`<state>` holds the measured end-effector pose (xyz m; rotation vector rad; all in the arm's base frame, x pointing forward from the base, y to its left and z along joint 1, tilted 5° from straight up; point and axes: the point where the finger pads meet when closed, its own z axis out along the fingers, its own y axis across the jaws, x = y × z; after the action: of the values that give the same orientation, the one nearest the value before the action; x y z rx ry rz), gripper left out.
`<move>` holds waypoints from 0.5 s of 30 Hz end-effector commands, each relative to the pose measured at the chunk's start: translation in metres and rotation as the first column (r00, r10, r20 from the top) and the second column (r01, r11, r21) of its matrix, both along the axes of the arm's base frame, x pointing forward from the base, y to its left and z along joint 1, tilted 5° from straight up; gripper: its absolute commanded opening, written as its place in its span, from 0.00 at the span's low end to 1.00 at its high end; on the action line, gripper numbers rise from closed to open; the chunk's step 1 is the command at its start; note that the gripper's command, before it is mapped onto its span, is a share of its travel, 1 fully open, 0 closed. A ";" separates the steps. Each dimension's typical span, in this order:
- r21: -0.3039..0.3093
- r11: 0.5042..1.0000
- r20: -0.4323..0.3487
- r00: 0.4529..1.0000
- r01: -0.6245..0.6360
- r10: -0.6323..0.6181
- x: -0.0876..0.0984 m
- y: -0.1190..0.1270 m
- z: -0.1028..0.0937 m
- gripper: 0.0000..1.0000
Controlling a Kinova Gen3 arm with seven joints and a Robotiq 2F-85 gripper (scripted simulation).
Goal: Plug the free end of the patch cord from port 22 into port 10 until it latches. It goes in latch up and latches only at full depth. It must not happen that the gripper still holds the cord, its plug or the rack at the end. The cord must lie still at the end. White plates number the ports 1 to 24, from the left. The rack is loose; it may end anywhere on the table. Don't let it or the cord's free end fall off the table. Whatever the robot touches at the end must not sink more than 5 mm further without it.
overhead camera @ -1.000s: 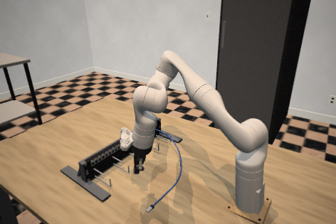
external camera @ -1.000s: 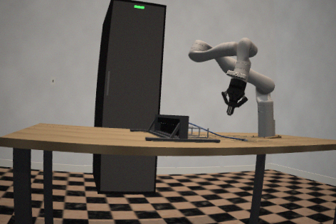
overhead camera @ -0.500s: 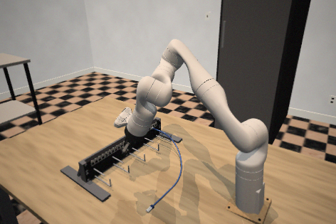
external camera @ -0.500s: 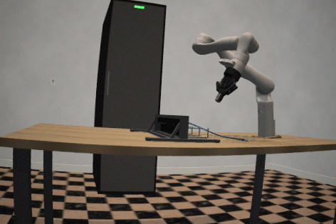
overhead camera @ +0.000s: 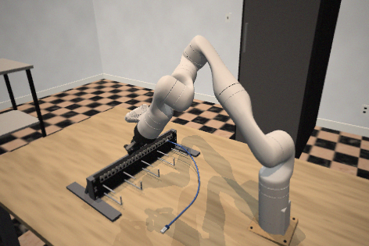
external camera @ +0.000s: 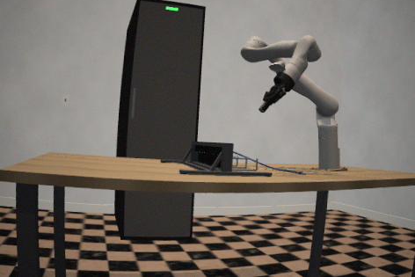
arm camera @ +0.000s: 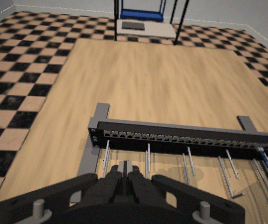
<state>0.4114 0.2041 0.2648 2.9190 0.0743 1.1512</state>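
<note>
- Black metal forms the rack (overhead camera: 102, 176), which stands on the wooden surface (overhead camera: 47, 172) on two grey feet; its port numbers are too small to read in any view, so ports 10 and 22 cannot be picked out by plate.
- In the top view the arm's wrist hides the rack's far top edge, and the gripper (overhead camera: 130, 147) is mostly hidden behind it.
- The blue patch cord (overhead camera: 194, 182) leaves a port near one end of the rack, curves over the surface in front of the rack and ends in its free plug (overhead camera: 166, 228), which lies flat, well apart from the rack and some way in from the surface's near edge.
- In the wrist view the cord (arm camera: 267, 167) is cut off at the right border, and the plug is out of frame.
- Bare wood stretches behind the rack to the far edge of the surface; thin bars stick out in front of the rack.
- The exterior view shows the gripper (external camera: 265, 106) tilted and high above the rack, touching nothing.
- Its fingers are pressed fully together with nothing between them.
</note>
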 end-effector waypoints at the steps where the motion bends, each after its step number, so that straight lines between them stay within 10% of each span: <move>1: 0.025 0.999 0.029 0.999 0.030 -0.031 0.004 -0.002 0.010 0.00; 15: 0.040 0.998 0.037 0.998 0.042 -0.044 0.005 -0.003 0.013 0.00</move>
<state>0.4152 0.2016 0.2748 2.9156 0.0043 1.1985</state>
